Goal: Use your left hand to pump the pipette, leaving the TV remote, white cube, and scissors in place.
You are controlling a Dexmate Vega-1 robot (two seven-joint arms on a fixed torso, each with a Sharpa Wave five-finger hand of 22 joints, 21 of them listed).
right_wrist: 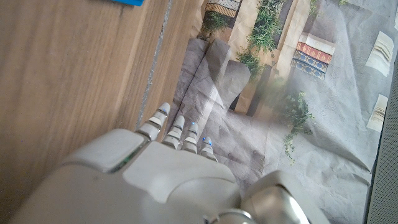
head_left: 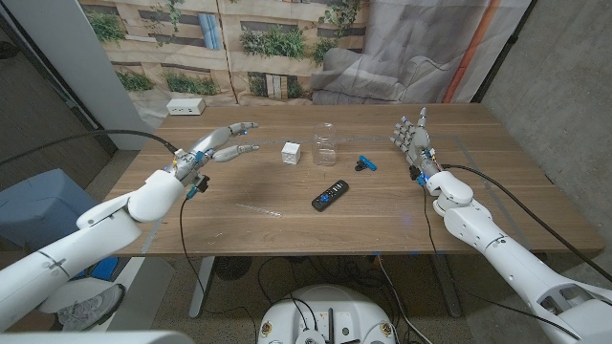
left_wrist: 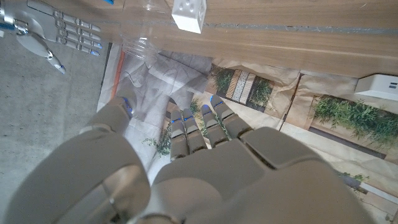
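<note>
Currently left hand (head_left: pixel 222 141) hovers empty, fingers spread, over table's left side. Pipette (head_left: pixel 258 208) lies near front edge (thin, clear, easily missed). Bring hand back, lower onto bulb, avoid remote (head_left: pixel 330 196). Right hand (head_left: pixel 413 139) open, idle.

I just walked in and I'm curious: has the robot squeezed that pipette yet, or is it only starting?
Only starting, it seems. The left hand hovers open above the table, holding nothing, and the clear pipette lies untouched nearer the front edge. The white cube, TV remote and scissors sit undisturbed. Reaching, grasping and pumping are all left.
</note>
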